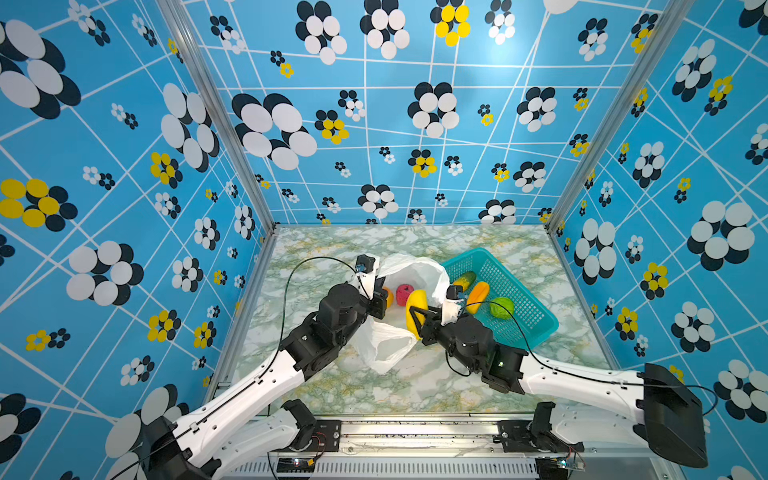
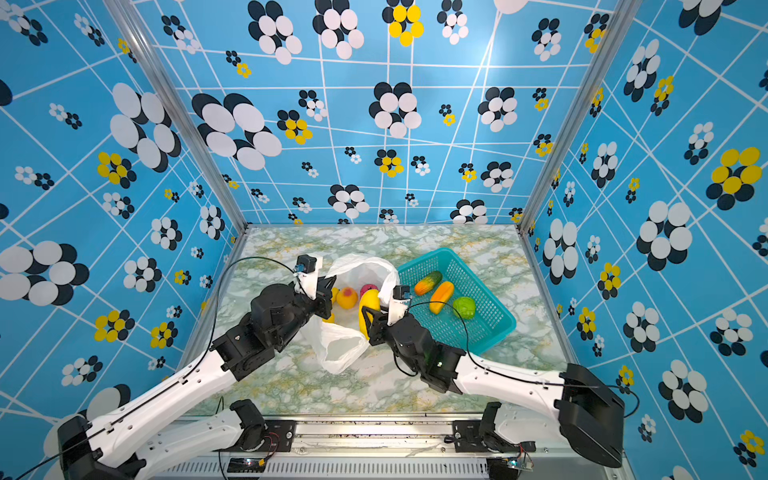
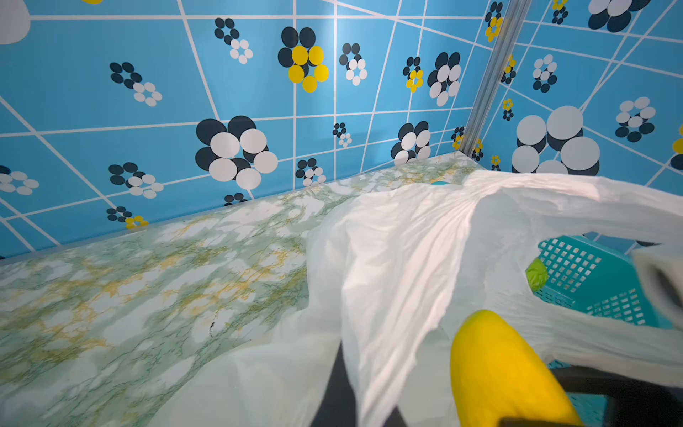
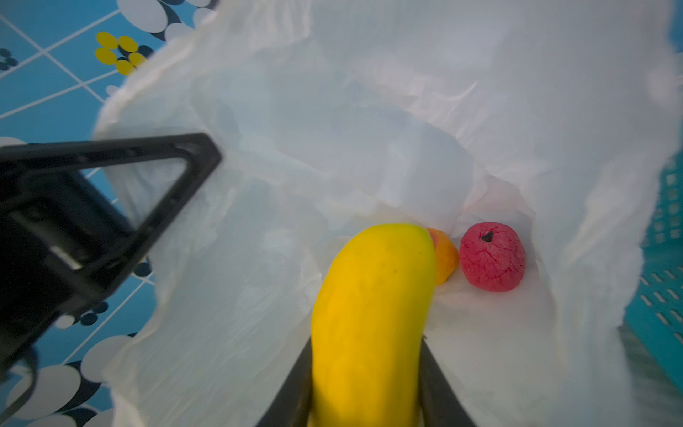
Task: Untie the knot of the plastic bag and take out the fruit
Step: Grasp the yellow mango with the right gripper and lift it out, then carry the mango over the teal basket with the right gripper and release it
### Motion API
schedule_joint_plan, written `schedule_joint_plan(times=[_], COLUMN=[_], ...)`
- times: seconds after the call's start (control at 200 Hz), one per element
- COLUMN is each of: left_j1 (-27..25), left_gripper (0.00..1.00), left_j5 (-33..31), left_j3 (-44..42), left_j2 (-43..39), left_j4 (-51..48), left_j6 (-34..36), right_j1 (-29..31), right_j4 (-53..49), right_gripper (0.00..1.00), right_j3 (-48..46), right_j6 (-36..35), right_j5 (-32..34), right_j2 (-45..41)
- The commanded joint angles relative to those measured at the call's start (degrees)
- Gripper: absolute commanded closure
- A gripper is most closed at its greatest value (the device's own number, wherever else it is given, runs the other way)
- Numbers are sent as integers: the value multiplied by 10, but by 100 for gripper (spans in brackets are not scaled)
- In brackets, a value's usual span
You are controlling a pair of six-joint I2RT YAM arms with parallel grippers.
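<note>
White plastic bag lay open mid-table, just beside the teal basket. My left gripper was clamped tight on the bag's rim, holding the mouth up. My right gripper was in the mouth, fingers closed around a yellow fruit, 1 finger each side, touching it. Red fruit and orange fruit sat deeper in the bag. 3 more were in the basket: green-orange oblong fruit, orange oblong fruit, round green fruit. 1 loop handle lay slack on the table between my arms.
</note>
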Motion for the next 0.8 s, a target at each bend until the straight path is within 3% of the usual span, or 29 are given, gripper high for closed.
schedule_joint_plan(times=[0.0, 0.13, 0.435, 0.6, 0.795], left_j1=[3, 4, 6, 7, 8], left_gripper=[100, 100, 100, 100, 100], left_j5=[-14, -11, -16, -17, -13], left_j3=[13, 15, 10, 8, 8], left_j2=[8, 12, 4, 0, -2], left_j4=[3, 2, 1, 0, -1], left_j6=[0, -1, -2, -1, -2], right_j1=[5, 5, -38, -93, -192], right_j4=[-33, -97, -279, -409, -506], right_gripper=[67, 68, 68, 69, 68], right_j3=[-26, -45, -31, -11, -6], right_j6=[-80, -112, -130, -70, -12], right_j5=[-30, -6, 154, 243, 215], right_j2=[-79, -178, -324, -340, -299])
